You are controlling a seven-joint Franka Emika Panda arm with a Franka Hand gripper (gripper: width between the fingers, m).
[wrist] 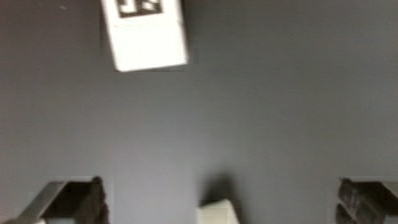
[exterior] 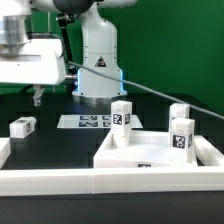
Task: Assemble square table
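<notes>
The white square tabletop (exterior: 140,152) lies at the exterior view's right, rim up. Three white tagged legs stand upright on it: one at its far left corner (exterior: 121,115), one at the far right (exterior: 180,113), and one nearer on the right (exterior: 182,137). A fourth leg (exterior: 22,126) lies loose on the black table at the left; it also shows in the wrist view (wrist: 146,35), tag side up. My gripper (exterior: 37,96) hangs above the table, in front of this leg. In the wrist view the gripper (wrist: 221,200) is open and empty, with the leg well clear of its fingers (wrist: 71,200).
The marker board (exterior: 90,122) lies flat in front of the robot base (exterior: 98,70). A long white border wall (exterior: 60,182) runs along the front. A small white corner (wrist: 217,212) shows between the fingers; I cannot tell what it is.
</notes>
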